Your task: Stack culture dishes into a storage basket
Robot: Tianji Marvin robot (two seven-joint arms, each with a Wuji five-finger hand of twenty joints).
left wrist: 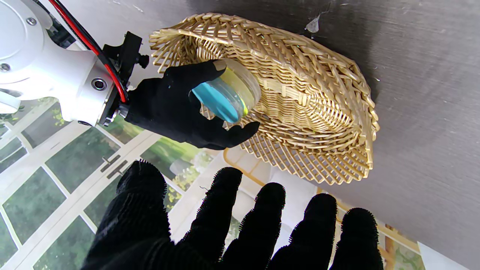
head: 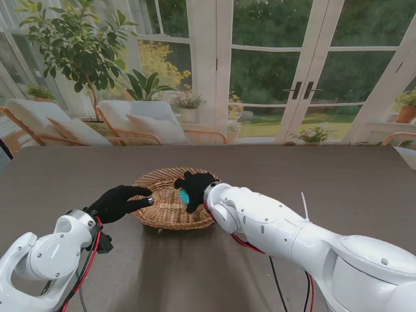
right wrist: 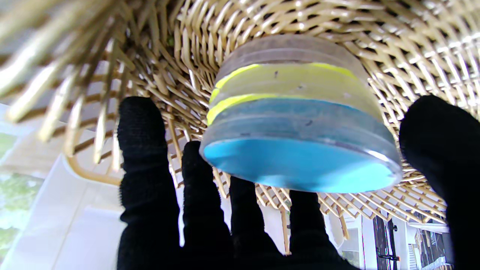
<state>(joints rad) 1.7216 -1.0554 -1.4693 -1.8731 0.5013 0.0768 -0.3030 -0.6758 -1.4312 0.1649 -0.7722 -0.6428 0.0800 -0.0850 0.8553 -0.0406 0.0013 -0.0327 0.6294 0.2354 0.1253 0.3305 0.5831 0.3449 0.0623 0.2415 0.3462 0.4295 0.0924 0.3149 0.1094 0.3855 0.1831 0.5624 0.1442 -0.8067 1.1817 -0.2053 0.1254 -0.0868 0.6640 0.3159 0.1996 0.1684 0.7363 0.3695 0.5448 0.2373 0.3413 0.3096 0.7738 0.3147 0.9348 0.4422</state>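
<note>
**Desk:** What does the stand view show?

**Photographer:** A robot's right hand point(head: 194, 185) grips a stack of culture dishes point(head: 184, 196) over the wicker storage basket point(head: 162, 214), which sits at the centre of the dark surface point(head: 338, 182). The left hand point(head: 120, 202) hovers at the basket's nine o'clock rim, fingers spread, holding nothing.

**Desk:** And the stack itself?

**Photographer:** Clear, round, shallow dishes, one with blue filling point(right wrist: 300, 165) nearest the palm, a yellow one point(right wrist: 285, 80) next, and a clear band at the end toward the weave. The right wrist view has thumb point(right wrist: 442, 150) and fingers point(right wrist: 150, 157) pinching it from opposite sides. It is tilted, and contact with the basket floor cannot be told.

**Desk:** Advice for the step?

**Photographer:** Judging by this, the stack should be levelled, lowered until it rests flat on the weave, then released by opening the fingers evenly, so the dishes do not slide apart. The left hand could steady the rim.
</note>
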